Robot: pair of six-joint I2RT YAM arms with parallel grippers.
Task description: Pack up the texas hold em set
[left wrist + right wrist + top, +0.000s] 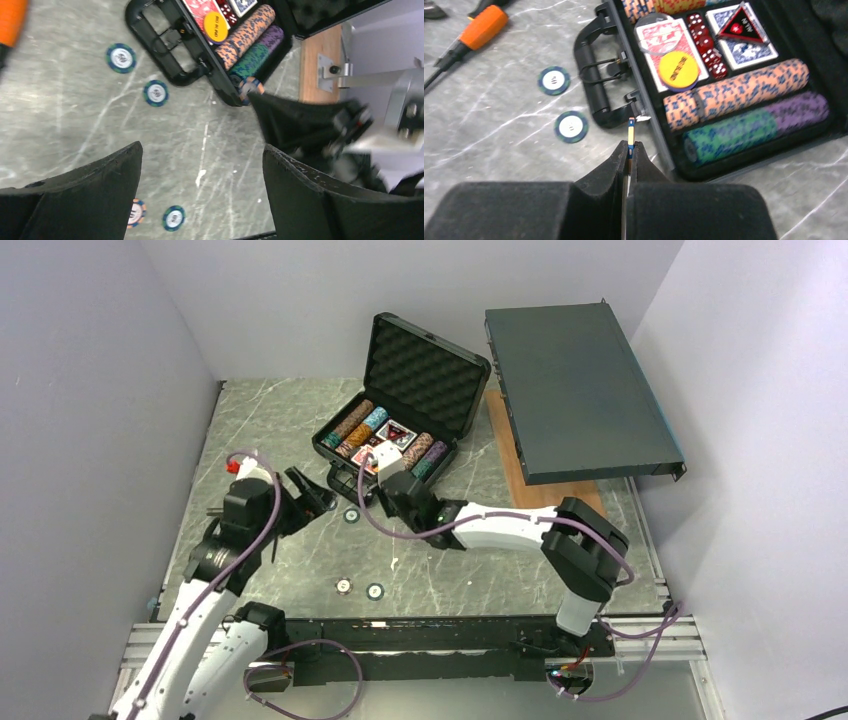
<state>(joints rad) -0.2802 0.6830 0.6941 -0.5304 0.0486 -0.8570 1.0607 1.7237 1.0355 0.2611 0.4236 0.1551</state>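
Note:
The small black case point(325, 447) lies open with its foam lid up. It holds rows of chips point(734, 92), a red deck point(659, 37), a blue deck point(749, 50), a red triangle point(738, 27), a yellow button point(678, 69) and red dice point(705, 42). My right gripper point(630, 149) is shut on an orange-and-blue chip point(630, 135) held edge-on just above the case's near corner, by the handle point(594, 90). My left gripper point(202, 165) is open and empty above the table, left of the case. Loose chips lie at the handle point(553, 80) point(571, 126) and nearer me point(343, 587) point(375, 591).
A large flat dark grey metal box point(580, 390) rests tilted on a wooden board point(515, 475) right of the case. An orange-handled screwdriver point(481, 27) lies left of the case handle. Grey walls close in the left, back and right sides.

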